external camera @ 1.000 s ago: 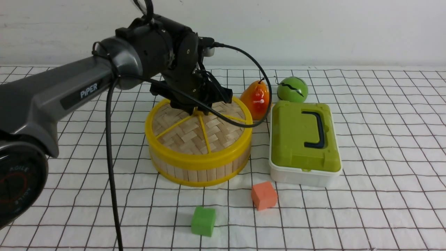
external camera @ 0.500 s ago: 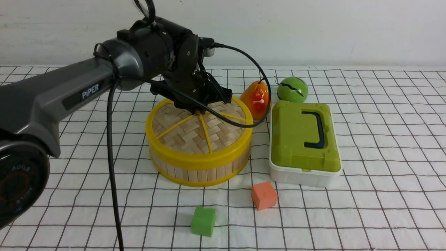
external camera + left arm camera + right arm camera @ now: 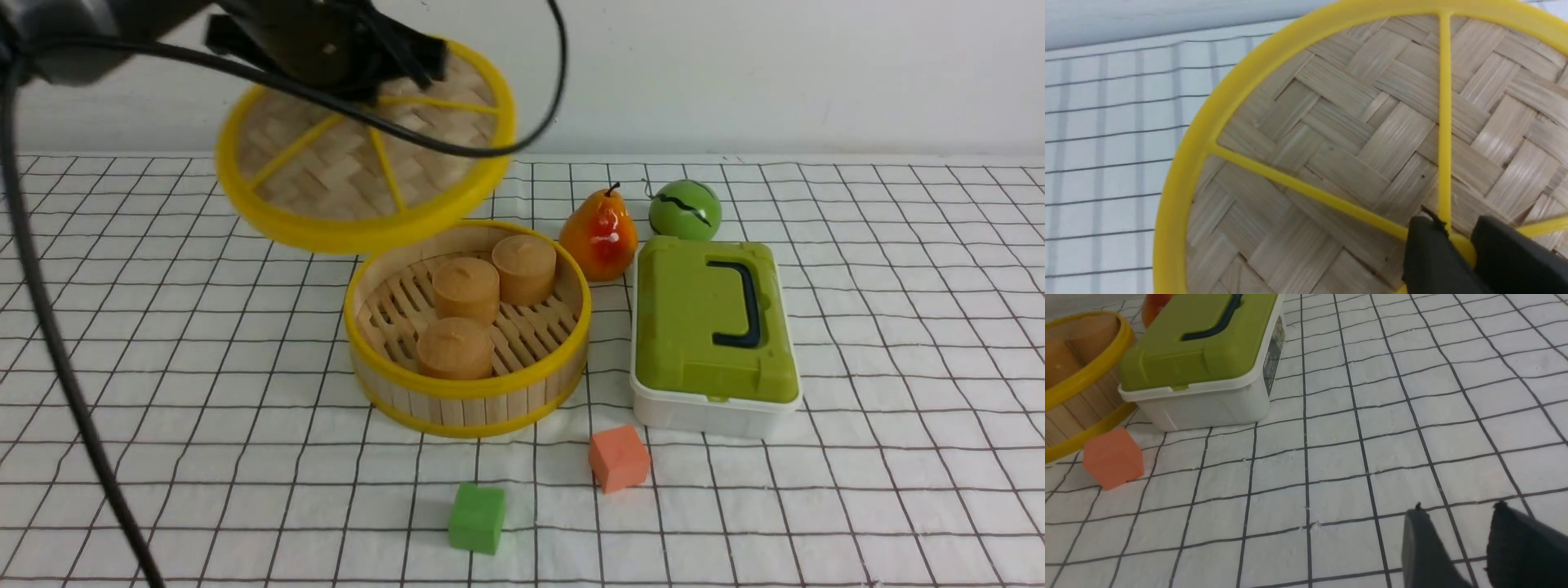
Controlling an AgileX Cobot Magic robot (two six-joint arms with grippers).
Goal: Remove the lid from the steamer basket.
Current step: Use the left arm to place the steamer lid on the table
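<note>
The lid [image 3: 359,155], woven bamboo with a yellow rim and spokes, hangs tilted in the air above and left of the steamer basket [image 3: 467,390]. My left gripper [image 3: 367,86] is shut on the lid's yellow hub; in the left wrist view the gripper [image 3: 1457,232] has its black fingers on either side of the hub, with the lid [image 3: 1339,134] filling the view. The basket stands open on the cloth with three tan round buns [image 3: 467,286] inside. My right gripper [image 3: 1457,516] is open and empty above bare cloth; the basket's edge [image 3: 1073,396] shows in that view.
A white box with a green lid [image 3: 712,327] stands right of the basket. A pear [image 3: 598,233] and a green ball [image 3: 685,210] lie behind it. An orange cube [image 3: 619,457] and a green cube [image 3: 477,517] lie in front. A black cable [image 3: 49,327] hangs at left.
My left gripper has lifted the lid off the basket and carried it up and to the left. The basket now stands open and shows three buns.
</note>
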